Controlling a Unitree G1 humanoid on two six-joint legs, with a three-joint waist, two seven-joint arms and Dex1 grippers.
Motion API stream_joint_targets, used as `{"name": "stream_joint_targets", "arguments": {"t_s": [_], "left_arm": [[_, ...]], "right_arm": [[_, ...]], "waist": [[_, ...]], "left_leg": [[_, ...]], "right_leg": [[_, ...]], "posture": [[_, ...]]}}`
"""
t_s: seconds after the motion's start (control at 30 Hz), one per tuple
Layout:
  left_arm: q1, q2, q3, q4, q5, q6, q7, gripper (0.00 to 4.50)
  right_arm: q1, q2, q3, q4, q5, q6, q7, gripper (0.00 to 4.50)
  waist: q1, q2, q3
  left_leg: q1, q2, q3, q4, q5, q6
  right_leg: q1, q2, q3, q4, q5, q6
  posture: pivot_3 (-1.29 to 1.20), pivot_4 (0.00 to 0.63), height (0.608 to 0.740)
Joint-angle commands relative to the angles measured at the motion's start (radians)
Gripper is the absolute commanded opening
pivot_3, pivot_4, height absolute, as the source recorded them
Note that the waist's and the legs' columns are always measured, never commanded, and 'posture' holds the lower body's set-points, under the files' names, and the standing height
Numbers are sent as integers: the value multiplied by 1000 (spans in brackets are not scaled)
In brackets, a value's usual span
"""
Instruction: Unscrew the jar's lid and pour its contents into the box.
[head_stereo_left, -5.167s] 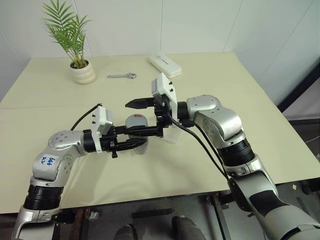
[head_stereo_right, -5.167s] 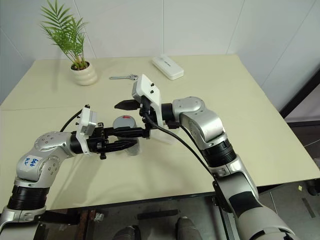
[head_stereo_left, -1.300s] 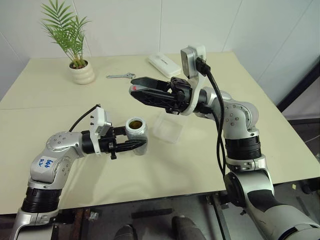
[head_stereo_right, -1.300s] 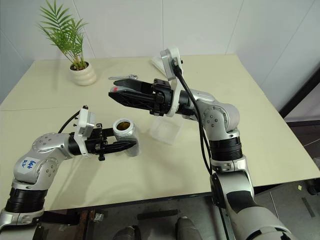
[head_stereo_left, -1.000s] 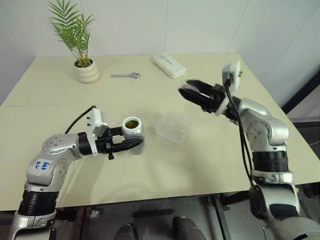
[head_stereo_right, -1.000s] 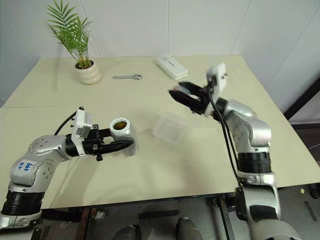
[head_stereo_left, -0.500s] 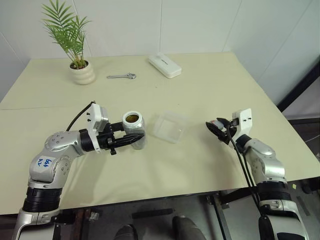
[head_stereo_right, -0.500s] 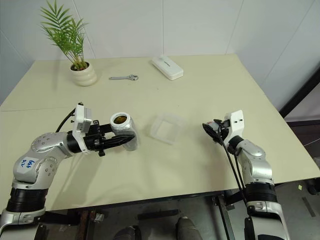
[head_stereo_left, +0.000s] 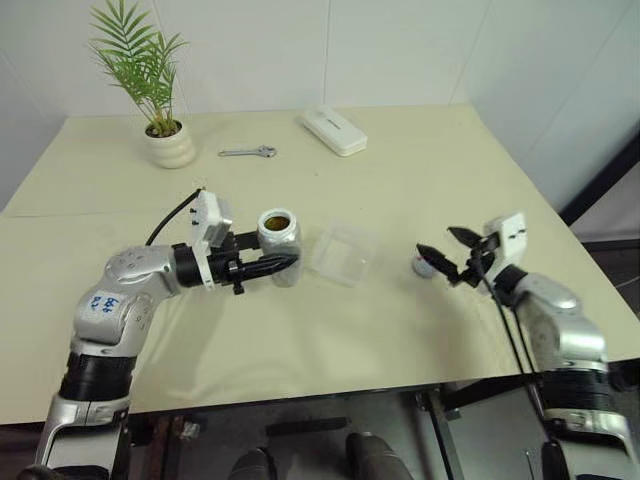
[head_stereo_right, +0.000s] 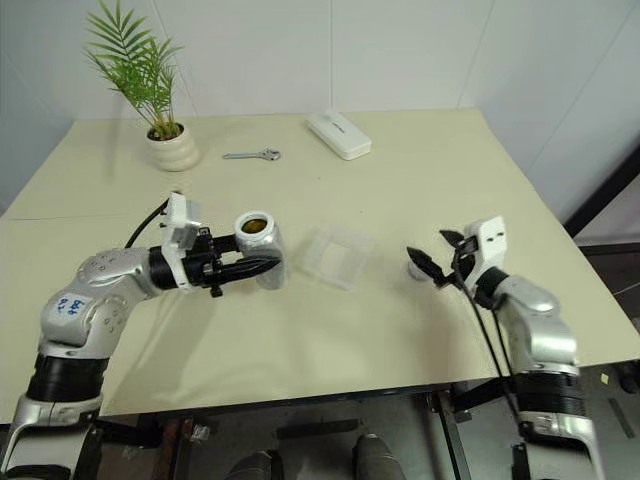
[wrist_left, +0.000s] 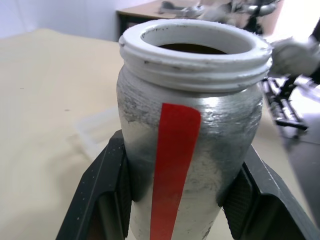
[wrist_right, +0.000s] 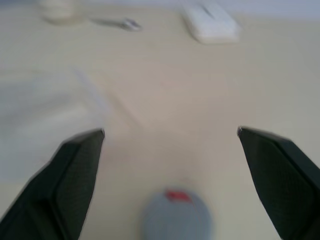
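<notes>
Lid (head_stereo_left: 424, 265) off, lying on bench (head_stereo_left: 400, 180) by spread-open, empty right claw (head_stereo_left: 447, 256). Left claw (head_stereo_left: 268, 266) clamps uncapped jar (head_stereo_left: 279, 245) upright beside clear box (head_stereo_left: 342, 254). Pouring remains

walls (head_stereo_left: 400, 50): white panels | table (head_stereo_left: 420, 170): pale yellow | floor (head_stereo_left: 610, 200): dark

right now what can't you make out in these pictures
- Contents of the jar: head views show a small brownish patch in the mouth; in the left wrist view the rim hides all but a dark strip.
- Jar's middle: partly covered by the left hand clamped round it.
- Lid: blurred and cut by the edge in the right wrist view; tiny in head views, partly behind the open right hand's near finger.
- Box: see-through, faint edges.
</notes>
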Motion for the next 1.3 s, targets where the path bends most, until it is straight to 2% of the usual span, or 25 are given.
{"name": "stream_joint_targets", "arguments": {"t_s": [0.03,0.13,0.3,0.47,0.5,0.57,0.67,0.77,0.8,0.87,0.93,1.1,1.23,1.3], "left_arm": [[-108,-27,-53,70,109,-56,62,1909],[-178,-47,-98,146,169,-86,63,1909],[-345,-108,-197,374,323,-182,87,1909],[-482,-187,-314,569,526,-425,164,1909],[-513,-195,-364,619,628,-523,253,1909],[-548,-202,-416,689,746,-645,360,1909],[-600,-184,-508,761,965,-833,604,1909],[-649,-144,-627,794,1245,-935,940,1909],[-666,-123,-700,794,1383,-932,1089,1909],[-692,-103,-802,805,1572,-907,1294,1909],[-714,-108,-871,842,1701,-832,1421,1909],[-751,-148,-949,911,1824,-790,1562,1909],[-778,-191,-983,968,1867,-759,1516,1909],[-780,-191,-1003,926,1897,-766,1563,1909]], "right_arm": [[65,-86,-34,-232,100,120,54,4487],[97,-136,-50,-341,128,159,51,4487],[97,-152,-67,-438,152,184,14,4487],[147,-120,-76,-452,131,173,-40,4487],[162,-105,-79,-462,131,171,-62,4487],[177,-88,-81,-476,133,169,-89,4487],[192,-65,-86,-494,145,173,-124,4487],[213,-39,-85,-515,154,176,-160,4487],[219,-32,-82,-520,153,175,-169,4487],[225,-22,-81,-523,154,175,-182,4487],[227,-13,-79,-522,158,174,-193,4487],[218,3,-66,-517,165,174,-204,4487],[207,18,-57,-507,165,172,-210,4487],[203,30,-51,-504,169,172,-212,4487]], "waist": [[13,0,0],[18,0,0],[25,0,0],[42,0,0],[43,0,0],[47,0,0],[46,0,0],[46,0,0],[47,-1,0],[47,-1,0],[48,-1,0],[61,-1,0],[74,-1,0],[79,-1,0]], "left_leg": [[0,0,0,0,0,0],[-1,0,0,0,0,0],[-1,-1,1,1,0,0],[-2,-1,1,0,-1,1],[-2,-1,1,0,-1,1],[-3,-1,1,0,-1,2],[-3,-1,2,0,-2,1],[-3,-1,2,0,-2,1],[-3,-1,2,0,-2,1],[-3,-2,2,0,-2,1],[-3,-2,3,1,-2,1],[-3,-2,4,1,-2,2],[-3,-2,4,1,-2,1],[-3,-2,5,1,-2,1]], "right_leg": [[0,0,0,-1,0,0],[0,0,0,-2,0,0],[0,0,1,-3,1,1],[0,0,1,-5,1,1],[0,0,1,-5,1,1],[-1,0,1,-7,0,1],[-2,0,2,-7,1,1],[-2,0,3,-7,1,2],[-2,0,3,-6,1,2],[-2,0,3,-6,1,2],[-2,0,4,-6,1,3],[-3,0,4,-4,1,3],[-4,0,4,-5,1,3],[-4,0,4,-5,1,3]], "posture": [[0,150,740],[0,150,740],[0,150,740],[0,150,740],[0,150,740],[0,150,740],[0,150,740],[0,150,740],[0,150,740],[0,150,740],[0,150,740],[0,150,740],[0,150,740],[0,150,740]]}}
